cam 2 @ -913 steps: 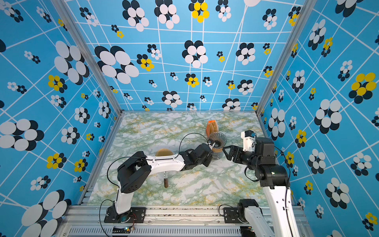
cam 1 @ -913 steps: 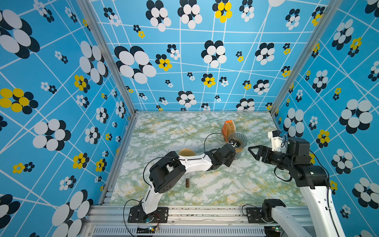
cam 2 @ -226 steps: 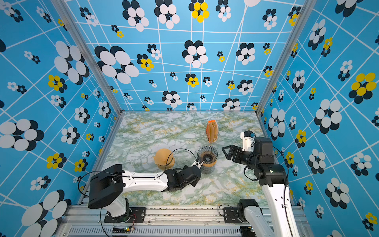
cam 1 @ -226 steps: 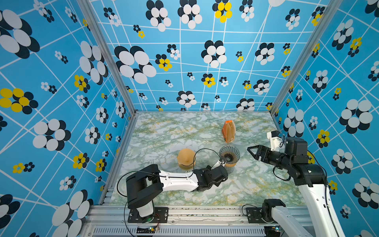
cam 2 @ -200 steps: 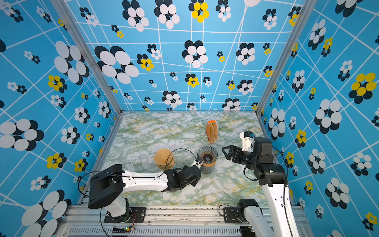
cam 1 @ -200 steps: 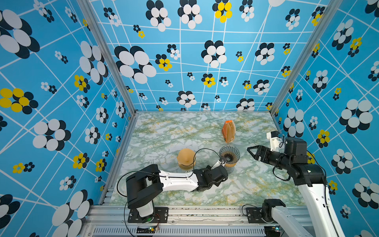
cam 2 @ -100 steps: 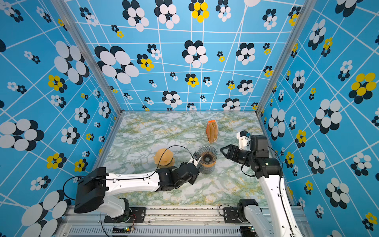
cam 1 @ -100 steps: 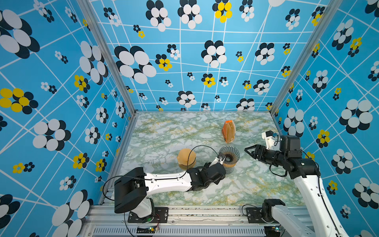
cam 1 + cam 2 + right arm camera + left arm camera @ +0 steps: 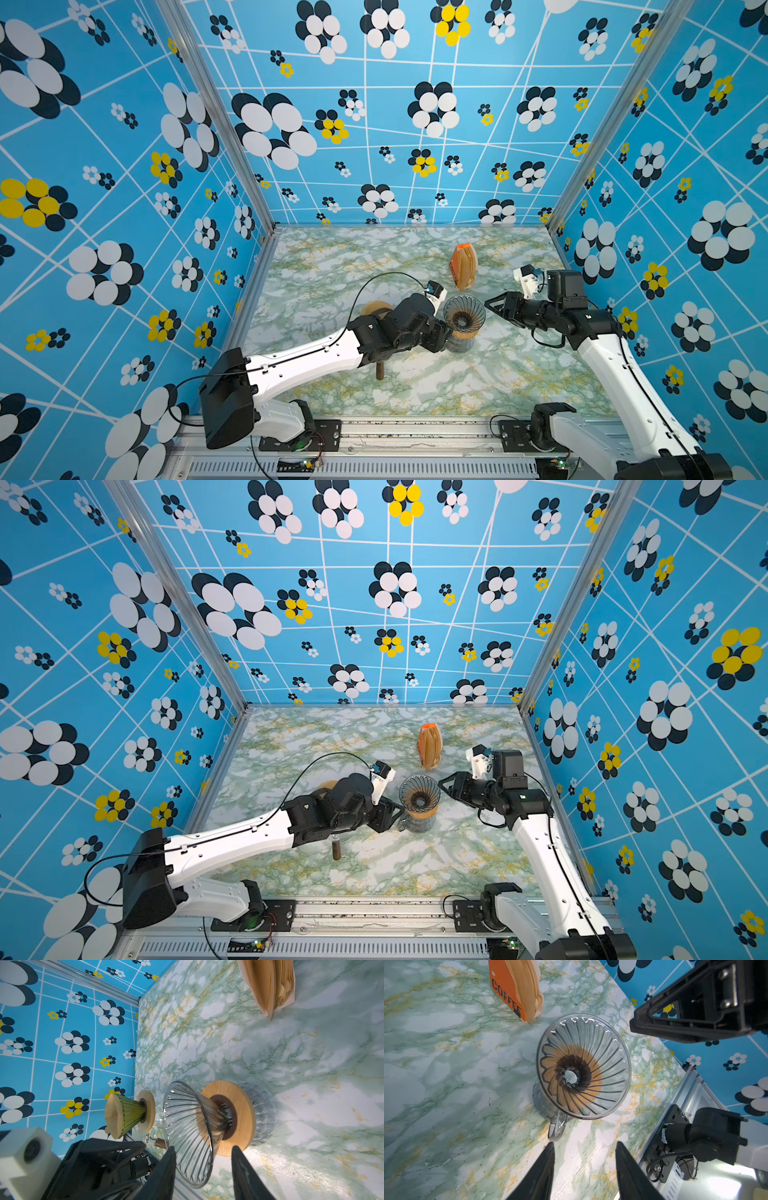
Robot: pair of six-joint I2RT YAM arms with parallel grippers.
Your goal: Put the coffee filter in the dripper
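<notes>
Marbled green desk (image 9: pixel 415 386), blue floral walls. Glass dripper (image 9: pixel 464 316) sits on its carafe (image 9: pixel 261 1113) mid-desk, with no paper in it. One coffee filter is already out, in a second dripper at the left; the rest are in the orange filter pack (image 9: pixel 463 266) standing just behind. Left gripper (image 9: pixel 584 1144) is by the glass handle (image 9: pixel 556 1130), jaws apart, empty. Right gripper (image 9: pixel 203 1147) has its jaws apart too, with the dripper rim showing between them; we can't tell contact. We read this as pre-fetch. Next we need one gripper at the pack, pinching a single sheet. The paper is thin, so several could drag out.
</notes>
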